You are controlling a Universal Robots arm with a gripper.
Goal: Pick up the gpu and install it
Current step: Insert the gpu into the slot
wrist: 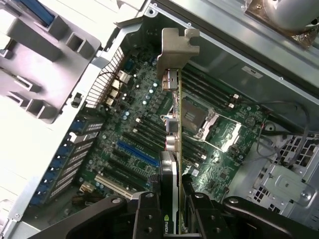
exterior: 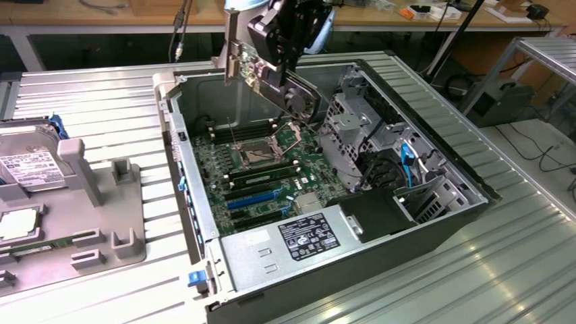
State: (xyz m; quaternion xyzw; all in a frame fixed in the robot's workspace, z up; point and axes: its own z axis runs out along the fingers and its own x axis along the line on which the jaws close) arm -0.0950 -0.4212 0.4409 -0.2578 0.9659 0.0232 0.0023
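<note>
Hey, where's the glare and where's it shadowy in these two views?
Exterior view: reflections streak the ribbed table white; the case interior is unevenly lit, with dark shadowy areas. Wrist view: the table and gray parts tray wash out nearly white, while the end effector gripping the gpu sits in deep shadow.

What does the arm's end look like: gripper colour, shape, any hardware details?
The gripper is matte black and blocky, under a rounded pale blue-grey wrist joint. Seen from the wrist, its fingers are black angular links with round screw heads.
</note>
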